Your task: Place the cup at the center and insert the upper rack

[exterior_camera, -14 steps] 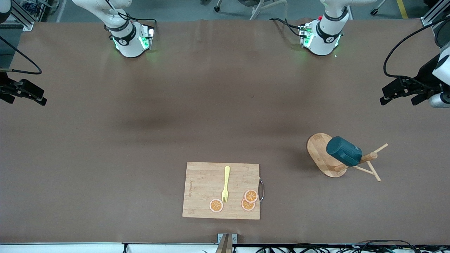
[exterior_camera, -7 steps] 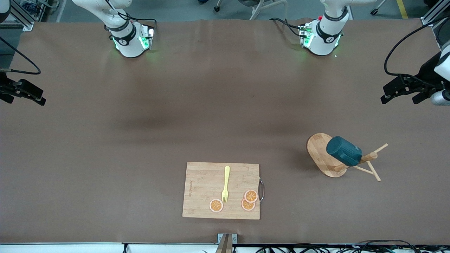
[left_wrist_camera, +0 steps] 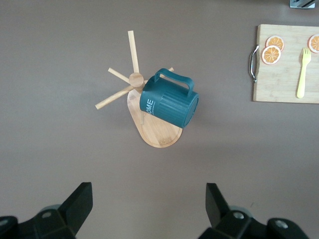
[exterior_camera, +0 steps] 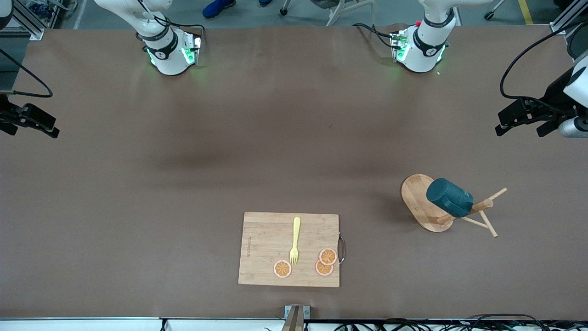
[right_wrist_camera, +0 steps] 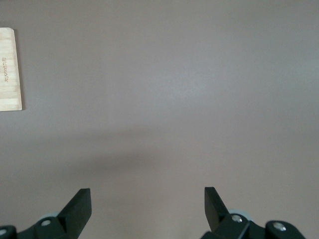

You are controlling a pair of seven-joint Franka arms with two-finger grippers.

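The dark teal cup (exterior_camera: 449, 197) hangs tilted on a peg of the wooden mug tree (exterior_camera: 420, 202), which stands toward the left arm's end of the table. The left wrist view shows the cup (left_wrist_camera: 169, 102) with its handle up, over the tree's oval base (left_wrist_camera: 158, 137); its interior is hidden. My left gripper (exterior_camera: 521, 128) is open and empty in the air at the left arm's end of the table, apart from the cup; its own view (left_wrist_camera: 148, 201) shows the same. My right gripper (exterior_camera: 32, 131) is open and empty over bare table at the right arm's end, as in its own view (right_wrist_camera: 148, 204).
A rectangular bamboo cutting board (exterior_camera: 262, 248) lies near the table's front edge, with a yellow fork (exterior_camera: 295, 241) and three orange slices (exterior_camera: 327, 256) on it. The board also shows in the left wrist view (left_wrist_camera: 284, 84) and at the edge of the right wrist view (right_wrist_camera: 10, 69).
Both grippers have shifted only very slightly at the table's ends. The cup and mug tree have not moved.
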